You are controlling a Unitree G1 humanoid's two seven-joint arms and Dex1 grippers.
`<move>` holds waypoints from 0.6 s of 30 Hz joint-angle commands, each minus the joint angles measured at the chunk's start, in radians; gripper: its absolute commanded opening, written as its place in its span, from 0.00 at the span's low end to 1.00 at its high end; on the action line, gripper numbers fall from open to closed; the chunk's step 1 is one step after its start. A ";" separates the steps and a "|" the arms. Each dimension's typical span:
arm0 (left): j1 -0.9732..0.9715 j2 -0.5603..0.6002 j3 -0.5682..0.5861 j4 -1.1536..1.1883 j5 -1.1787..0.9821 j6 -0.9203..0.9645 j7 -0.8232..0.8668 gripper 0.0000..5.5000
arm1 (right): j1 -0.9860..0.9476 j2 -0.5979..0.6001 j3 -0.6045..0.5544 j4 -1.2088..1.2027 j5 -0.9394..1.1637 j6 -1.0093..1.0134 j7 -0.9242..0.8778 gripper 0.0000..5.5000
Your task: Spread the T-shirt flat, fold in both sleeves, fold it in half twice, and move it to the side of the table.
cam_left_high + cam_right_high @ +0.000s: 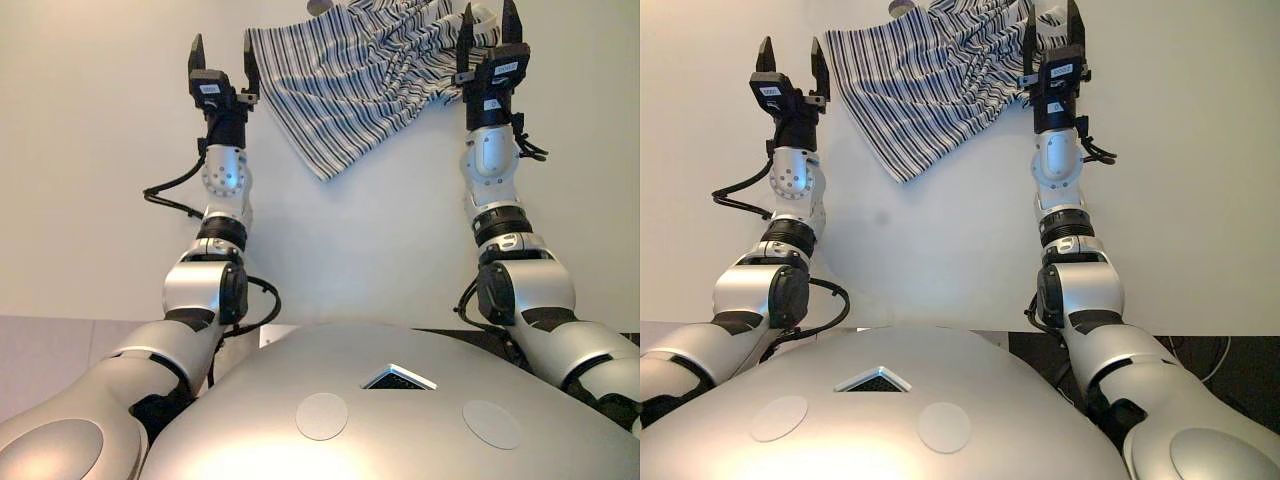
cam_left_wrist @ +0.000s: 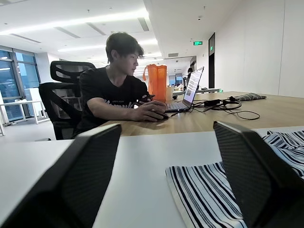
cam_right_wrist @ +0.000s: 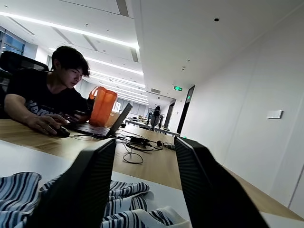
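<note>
The striped T-shirt (image 1: 350, 90) lies crumpled near the far edge of the worktop (image 1: 380, 260), flatter on its left and bunched toward its right. The left hand (image 1: 223, 48) is held wide open just beside the cloth's left edge, with nothing gripped. The right hand (image 1: 489, 15) is likewise open and empty at the bunched side. The spreading step is judged to be in hand, with no fold yet made. Next, each hand would need to be lowered onto a hem and closed, and the cloth drawn apart.
</note>
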 commanded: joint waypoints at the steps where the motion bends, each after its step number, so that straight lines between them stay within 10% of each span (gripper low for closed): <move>1: 0.013 0.008 -0.005 -0.017 0.014 0.004 0.013 0.65 | 0.017 0.005 0.019 -0.034 -0.006 0.006 0.029 0.42; 18: 0.030 0.049 -0.063 -0.053 0.189 -0.049 0.184 0.65 | 0.015 0.027 0.028 -0.043 -0.005 0.010 0.036 0.42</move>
